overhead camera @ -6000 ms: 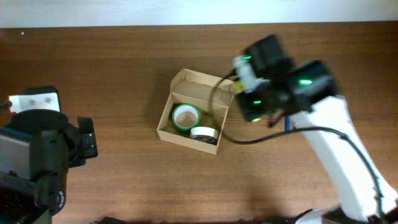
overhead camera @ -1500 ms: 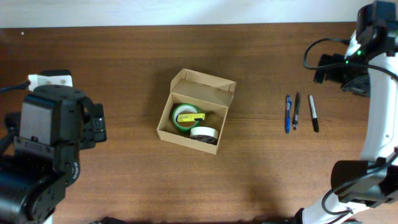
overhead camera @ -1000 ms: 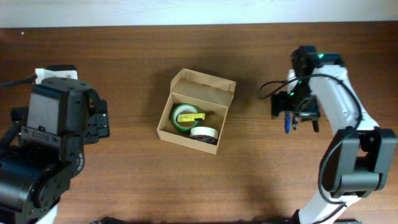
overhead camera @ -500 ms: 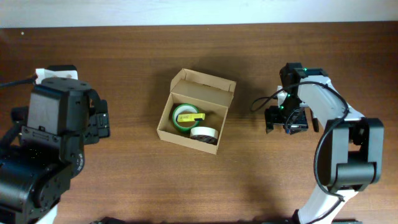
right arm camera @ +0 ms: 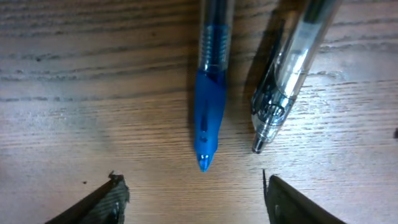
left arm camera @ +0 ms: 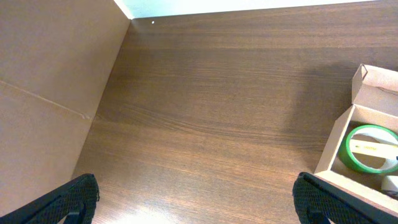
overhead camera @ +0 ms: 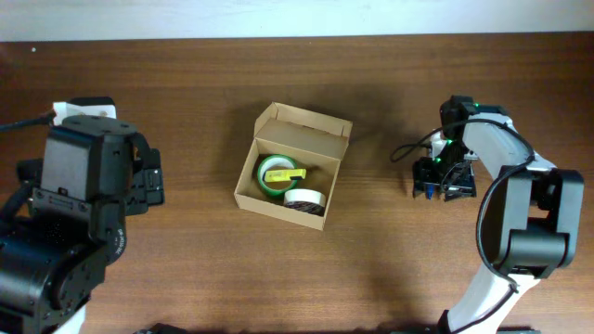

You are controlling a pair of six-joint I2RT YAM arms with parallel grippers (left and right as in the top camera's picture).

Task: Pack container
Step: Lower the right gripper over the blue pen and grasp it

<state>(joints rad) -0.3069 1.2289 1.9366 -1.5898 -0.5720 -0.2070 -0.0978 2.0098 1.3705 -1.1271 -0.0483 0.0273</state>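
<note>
- The table [overhead camera: 186, 93] is dark wood. The container [overhead camera: 299, 139] sits about mid-table with its flap lid up, so you can see right into it.
- The left gripper [left arm camera: 202, 202] hangs over the bare left end with its fingers spread wide and nothing between them. From its wrist cam the box is off at the right edge, well apart, so I'd say this arm isn't in the running for the next grab.
- Already in the box:
  - a green tape roll [overhead camera: 277, 176] lying flat
  - some yellow item [overhead camera: 281, 173] resting on top of that roll (can't make out what it is)
  - a white tape roll [overhead camera: 303, 198] just beside it, toward the near wall
- The right gripper [right arm camera: 193, 186] is down low at the right end of the table, well clear of the box. Its jaws stand apart and aren't pinching anything.
- This is the bit that matters. The blue pen [right arm camera: 208, 93] lies straight ahead of those fingers, its tip pointing into the gap between them. Its long axis runs away from the gripper, so the fingers line up across the barrel. My guess is it needs to push forward a bit and then squeeze.
- A clear pen [right arm camera: 286, 74] lies just beside the blue one, nearly parallel. That's tight, and the right finger could bump it.
</note>
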